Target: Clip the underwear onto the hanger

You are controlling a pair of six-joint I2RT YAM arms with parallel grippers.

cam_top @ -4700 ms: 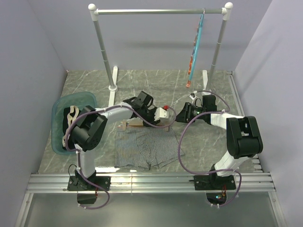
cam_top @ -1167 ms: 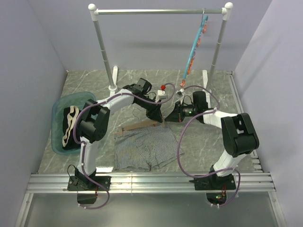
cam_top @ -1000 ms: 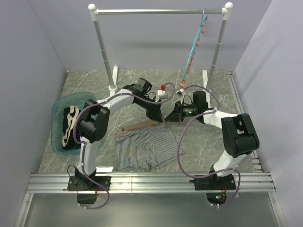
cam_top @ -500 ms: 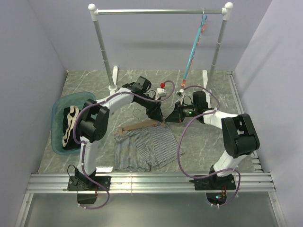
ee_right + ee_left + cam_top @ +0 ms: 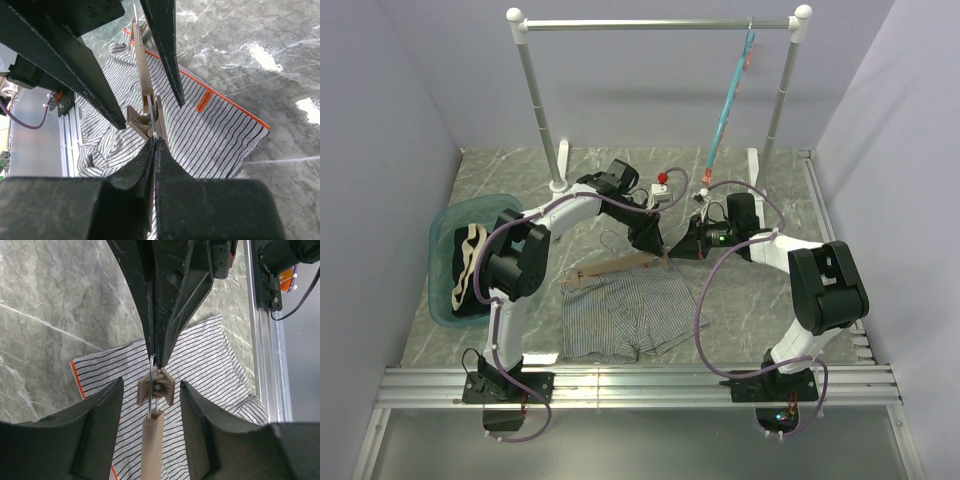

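Basket (image 5: 495, 208) of clothing (image 5: 470, 265) sits left of underwear (image 5: 620, 315).

Left gripper (image 5: 151, 385) straddles the hanger (image 5: 151, 440) with slim gaps either side; right gripper (image 5: 156, 352) blocks straight ahead, tip to tip; underwear (image 5: 210, 367) lies beneath both

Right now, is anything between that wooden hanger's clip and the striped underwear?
Nothing visible. The end clip of the light-brown wooden hanger sits right over the grey-and-white striped underwear, no other object between. The right gripper pinches the clip's wire; the open left gripper straddles the hanger.
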